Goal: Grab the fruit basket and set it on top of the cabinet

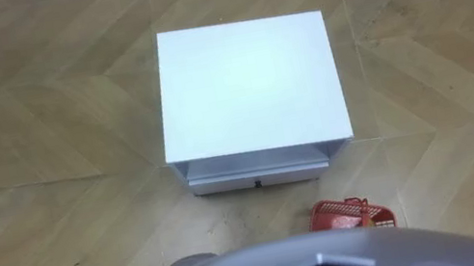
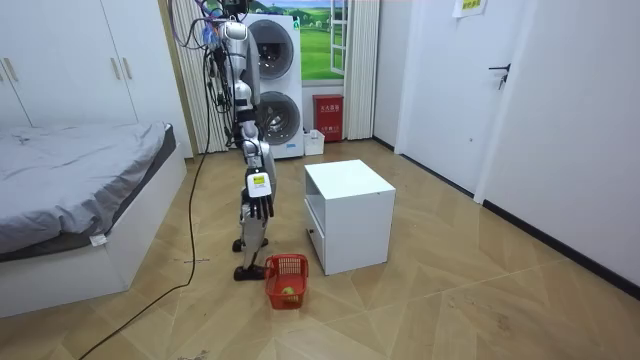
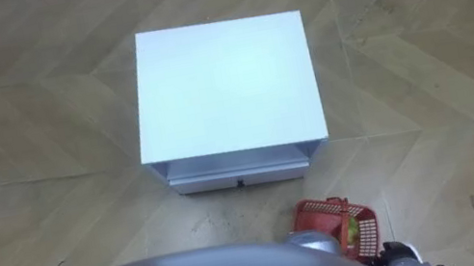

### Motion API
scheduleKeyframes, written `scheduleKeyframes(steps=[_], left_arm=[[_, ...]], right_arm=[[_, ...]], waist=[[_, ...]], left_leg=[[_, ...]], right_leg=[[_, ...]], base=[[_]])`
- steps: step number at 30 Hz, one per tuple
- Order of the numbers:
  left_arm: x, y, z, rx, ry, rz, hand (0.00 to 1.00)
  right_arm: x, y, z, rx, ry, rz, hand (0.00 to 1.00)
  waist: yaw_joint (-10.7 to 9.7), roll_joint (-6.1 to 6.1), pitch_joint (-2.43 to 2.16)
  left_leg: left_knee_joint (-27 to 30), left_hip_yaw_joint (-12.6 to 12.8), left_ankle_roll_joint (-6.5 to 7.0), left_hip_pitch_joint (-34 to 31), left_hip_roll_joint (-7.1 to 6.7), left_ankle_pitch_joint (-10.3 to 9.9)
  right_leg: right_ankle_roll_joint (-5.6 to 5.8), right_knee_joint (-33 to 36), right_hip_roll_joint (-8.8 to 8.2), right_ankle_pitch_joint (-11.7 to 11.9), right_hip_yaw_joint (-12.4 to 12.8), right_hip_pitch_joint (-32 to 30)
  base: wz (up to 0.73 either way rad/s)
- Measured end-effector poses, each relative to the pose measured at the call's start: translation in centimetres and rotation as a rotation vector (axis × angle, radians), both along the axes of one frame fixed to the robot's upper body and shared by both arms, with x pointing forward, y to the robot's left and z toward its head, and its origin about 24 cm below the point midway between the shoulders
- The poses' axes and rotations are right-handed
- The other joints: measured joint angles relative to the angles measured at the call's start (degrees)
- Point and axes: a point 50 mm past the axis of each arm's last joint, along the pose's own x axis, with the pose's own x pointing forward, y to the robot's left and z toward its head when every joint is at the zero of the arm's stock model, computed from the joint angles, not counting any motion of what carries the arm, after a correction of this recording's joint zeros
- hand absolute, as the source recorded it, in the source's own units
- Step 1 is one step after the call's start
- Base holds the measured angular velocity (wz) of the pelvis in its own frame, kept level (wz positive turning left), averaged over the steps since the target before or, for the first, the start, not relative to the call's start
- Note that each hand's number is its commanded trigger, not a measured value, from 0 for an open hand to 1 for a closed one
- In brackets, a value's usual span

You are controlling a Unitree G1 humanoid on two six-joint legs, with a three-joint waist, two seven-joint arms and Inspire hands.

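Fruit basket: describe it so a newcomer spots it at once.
Find the white cabinet standing on the wooden floor. Just off its drawer side, by the robot's feet, sits the fruit basket: small, red, open-mesh plastic, the only red thing beside that plain white box.

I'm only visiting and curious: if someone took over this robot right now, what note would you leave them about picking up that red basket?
Right hand: hangs at the robot's side, above the fruit basket and apart from it.
Fruit basket: on the floor by the robot's right foot, just off the front corner of the white cabinet, with a yellow-green fruit inside.
Robot: stands upright, facing the cabinet.
Done: nothing so far; the basket is not grasped.
Left: probably bend down to the right, take hold of the basket, then lift it off the floor.
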Motion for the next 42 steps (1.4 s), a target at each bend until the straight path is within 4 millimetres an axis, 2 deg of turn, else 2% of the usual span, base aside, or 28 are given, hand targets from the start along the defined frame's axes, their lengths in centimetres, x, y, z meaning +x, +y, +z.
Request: scheduleKeyframes(steps=[11,21,26,31,35,38,41,42], left_arm=[[-0.1,0.0,0.0,0.011,-0.016,-0.004,0.00],[0.1,0.1,0.1,0.049,-0.041,-0.017,0.00],[0.1,0.1,0.1,0.052,-0.043,-0.017,0.00],[-0.2,0.1,0.1,0.052,-0.037,-0.018,0.00],[-0.1,0.1,0.1,0.047,-0.039,-0.015,0.00],[0.4,0.1,0.1,0.041,-0.052,-0.016,0.00],[1.1,0.1,0.1,0.034,-0.073,-0.027,0.00],[1.9,0.0,0.1,0.030,-0.094,-0.038,0.00]], right_arm=[[0.4,0.1,0.0,0.003,-0.013,0.040,0.00],[0.5,-0.1,0.0,-0.001,-0.017,0.039,0.00],[0.2,-0.1,0.0,-0.001,-0.011,0.045,0.00],[-0.9,-0.1,0.1,0.002,0.011,0.035,0.00],[-1.5,-0.1,0.1,0.020,0.031,0.002,0.00],[-1.1,-0.1,0.1,0.020,0.014,-0.016,0.00],[0.3,-0.6,0.2,0.007,-0.028,-0.011,0.00],[0.9,-1.0,0.3,-0.004,-0.043,-0.007,0.00]], waist=[[0.19,-0.20,0.14],[0.21,0.65,-0.02],[0.04,0.51,0.10],[0.08,0.82,0.10],[-0.06,1.20,0.03],[-0.18,1.14,0.07],[-0.22,1.01,0.09],[-0.48,1.04,0.10]], left_leg=[[0.01,-0.12,0.00,-0.07,0.04,0.00],[-0.06,-0.73,-0.01,-0.24,-0.05,0.00],[0.06,-0.70,0.00,-0.11,-0.04,0.00],[-0.01,-0.66,0.00,-0.20,-0.05,-0.02],[1.44,-0.07,0.22,-1.83,-0.33,-0.17],[3.01,0.31,0.52,-3.29,-0.68,-0.36],[5.11,0.81,1.31,-5.42,-1.82,-0.81],[6.56,1.18,1.79,-7.08,-2.25,-1.11]], right_leg=[[0.00,0.12,0.03,0.00,-0.13,0.18],[0.00,0.01,0.01,0.00,-0.57,0.22],[0.00,0.01,-0.03,0.00,-0.79,0.32],[0.00,0.34,-0.08,-0.01,-0.82,0.21],[0.21,3.67,-0.94,-0.93,-0.80,-2.06],[0.38,6.84,-1.77,-1.34,-0.69,-4.23],[0.78,10.69,-3.45,-2.42,-0.56,-7.76],[0.92,11.95,-4.04,-2.52,-0.46,-9.38]], base=[[0.00],[0.02],[0.00],[0.00],[-0.01],[-0.05],[-0.07],[-0.06]])
